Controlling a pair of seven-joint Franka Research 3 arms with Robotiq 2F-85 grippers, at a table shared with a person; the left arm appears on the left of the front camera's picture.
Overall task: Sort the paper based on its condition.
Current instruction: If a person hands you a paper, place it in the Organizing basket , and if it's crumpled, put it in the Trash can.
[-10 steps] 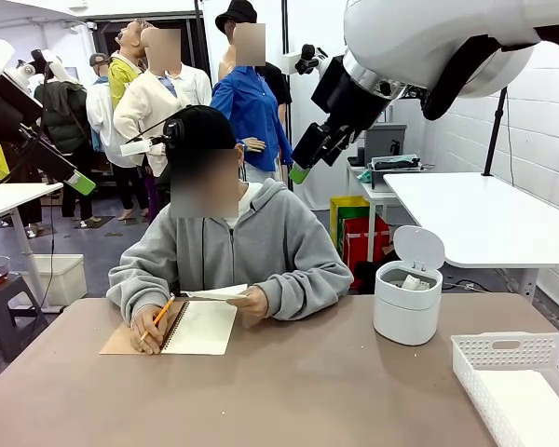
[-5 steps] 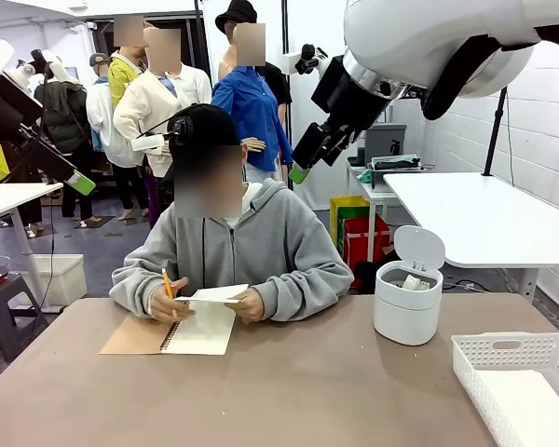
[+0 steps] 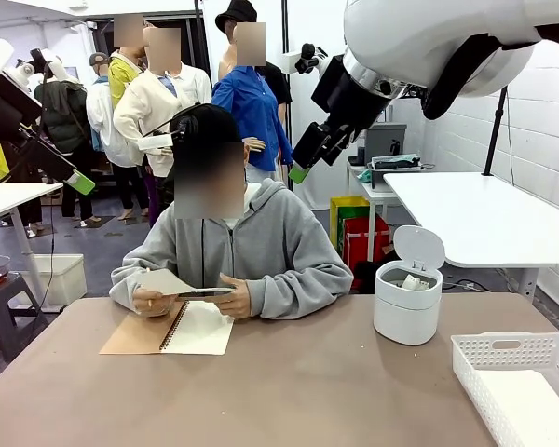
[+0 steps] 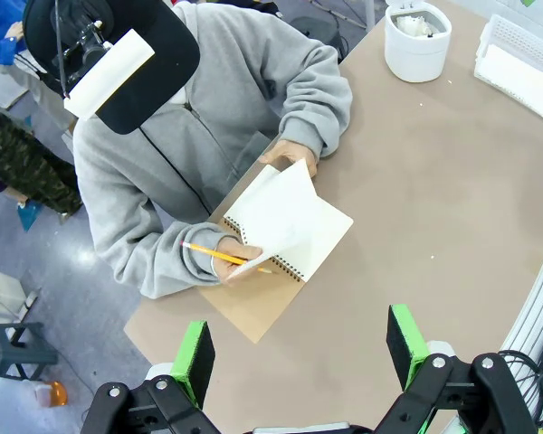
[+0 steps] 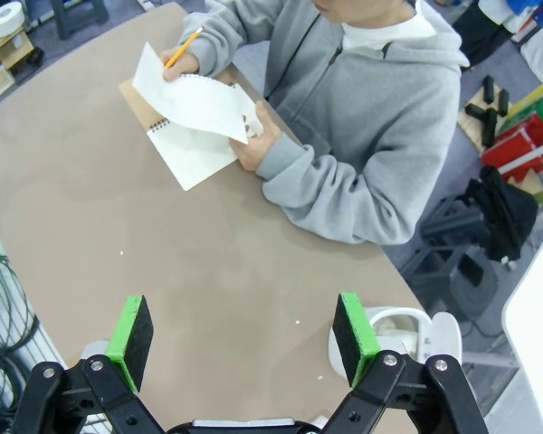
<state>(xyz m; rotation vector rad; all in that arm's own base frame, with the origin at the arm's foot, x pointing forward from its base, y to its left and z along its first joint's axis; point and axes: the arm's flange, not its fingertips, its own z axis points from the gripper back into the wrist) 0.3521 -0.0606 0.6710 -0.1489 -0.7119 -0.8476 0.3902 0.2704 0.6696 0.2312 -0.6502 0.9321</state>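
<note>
Item: thin flat white paper sheet [image 4: 285,212], held just above the tan-covered spiral-bound notebook [image 4: 330,237] in the person's hands [image 4: 290,155]; not yet offered.
Left tool [image 4: 300,353] and right tool [image 5: 242,339], mine: jaws wide apart, empty, high above the notebook.
Handling: I judged it best to wait for release, then pinch one free edge lightly to avoid creasing.
Nearby: white round lidded bin [image 3: 408,312] holding crumpled white wads [image 3: 412,281], well to my right of the notebook; white slotted plastic basket [image 3: 517,372] farther right.
In the way: the person's grip, a yellow pencil [image 4: 219,253].
</note>
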